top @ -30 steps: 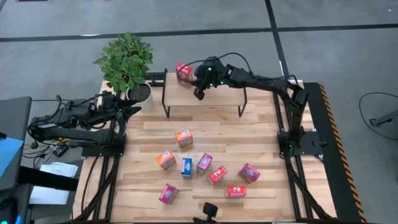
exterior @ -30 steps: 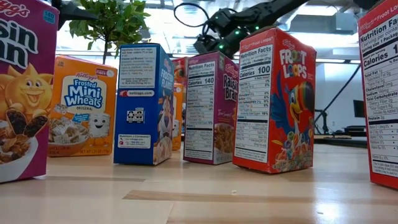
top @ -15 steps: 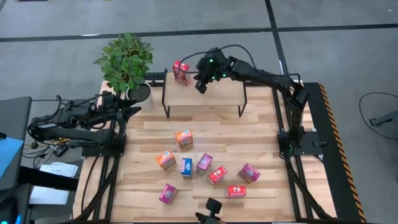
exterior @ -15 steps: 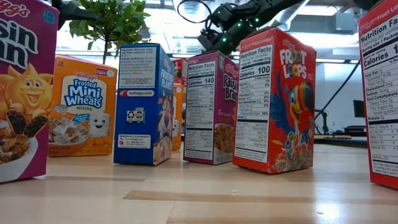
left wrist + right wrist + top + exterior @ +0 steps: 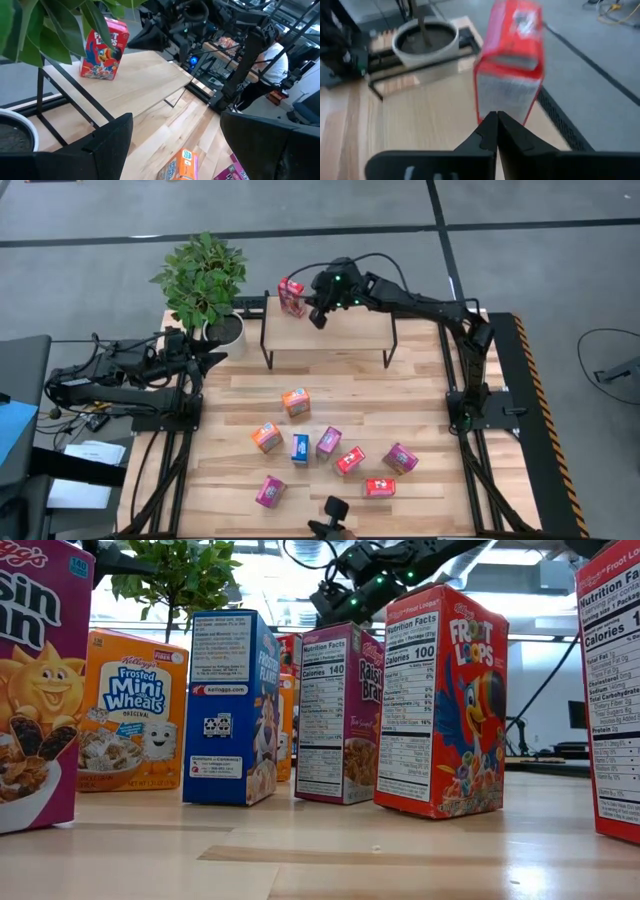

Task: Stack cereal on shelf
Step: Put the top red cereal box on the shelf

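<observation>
One red cereal box [image 5: 291, 296] stands upright on its base at the far left corner of the light-wood shelf [image 5: 340, 332]; it also shows in the left wrist view [image 5: 104, 48]. My right gripper [image 5: 318, 318] hovers shut above the shelf, just right of that box [image 5: 510, 65], pointing at its lower part with a small gap and touching nothing. Several more cereal boxes [image 5: 328, 442] stand or lie on the table's near half. My left gripper [image 5: 215, 358] waits open at the table's left, by the plant pot.
A potted plant [image 5: 203, 280] stands at the shelf's left end, close to the red box. The shelf's board [image 5: 145, 75] to the right of the box is bare. A small camera [image 5: 330, 515] sits at the near edge. A person [image 5: 272, 65] shows beyond the table.
My right gripper has risen a little above the shelf beside the red box, staying shut. The box stays standing at the shelf's far left corner.
</observation>
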Robot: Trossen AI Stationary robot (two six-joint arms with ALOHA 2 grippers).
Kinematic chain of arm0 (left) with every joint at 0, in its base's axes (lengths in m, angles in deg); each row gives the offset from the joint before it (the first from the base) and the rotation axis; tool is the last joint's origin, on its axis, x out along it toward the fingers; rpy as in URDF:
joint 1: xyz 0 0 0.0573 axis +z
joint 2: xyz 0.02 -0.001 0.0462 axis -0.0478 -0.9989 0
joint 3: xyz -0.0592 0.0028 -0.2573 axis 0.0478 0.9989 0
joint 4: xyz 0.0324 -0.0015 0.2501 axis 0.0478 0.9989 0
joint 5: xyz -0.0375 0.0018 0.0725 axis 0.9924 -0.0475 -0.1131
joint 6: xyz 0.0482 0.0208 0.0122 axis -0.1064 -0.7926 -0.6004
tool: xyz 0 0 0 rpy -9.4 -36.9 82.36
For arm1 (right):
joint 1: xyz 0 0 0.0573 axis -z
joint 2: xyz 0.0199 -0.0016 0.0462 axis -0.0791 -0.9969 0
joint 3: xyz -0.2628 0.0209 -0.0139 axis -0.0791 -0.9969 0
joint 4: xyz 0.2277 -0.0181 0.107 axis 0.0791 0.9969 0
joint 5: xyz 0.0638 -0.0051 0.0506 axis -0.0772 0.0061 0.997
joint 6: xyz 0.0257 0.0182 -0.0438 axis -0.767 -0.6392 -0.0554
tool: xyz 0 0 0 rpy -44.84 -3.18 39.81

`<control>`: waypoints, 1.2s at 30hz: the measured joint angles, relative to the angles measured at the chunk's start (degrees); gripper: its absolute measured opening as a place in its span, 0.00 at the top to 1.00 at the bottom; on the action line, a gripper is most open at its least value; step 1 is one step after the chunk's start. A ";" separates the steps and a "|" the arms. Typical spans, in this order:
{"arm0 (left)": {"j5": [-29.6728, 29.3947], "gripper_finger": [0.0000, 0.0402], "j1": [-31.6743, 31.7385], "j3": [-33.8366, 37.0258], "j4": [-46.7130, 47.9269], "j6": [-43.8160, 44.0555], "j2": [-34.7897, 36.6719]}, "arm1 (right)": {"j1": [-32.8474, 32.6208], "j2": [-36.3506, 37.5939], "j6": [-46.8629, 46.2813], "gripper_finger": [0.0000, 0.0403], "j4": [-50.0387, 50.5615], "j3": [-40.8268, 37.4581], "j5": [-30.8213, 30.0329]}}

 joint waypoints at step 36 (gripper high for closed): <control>-0.09 0.28 0.00 0.00 0.11 0.00 0.00 | 0.76 -0.96 -2.34 0.91 -1.90 0.00 -0.59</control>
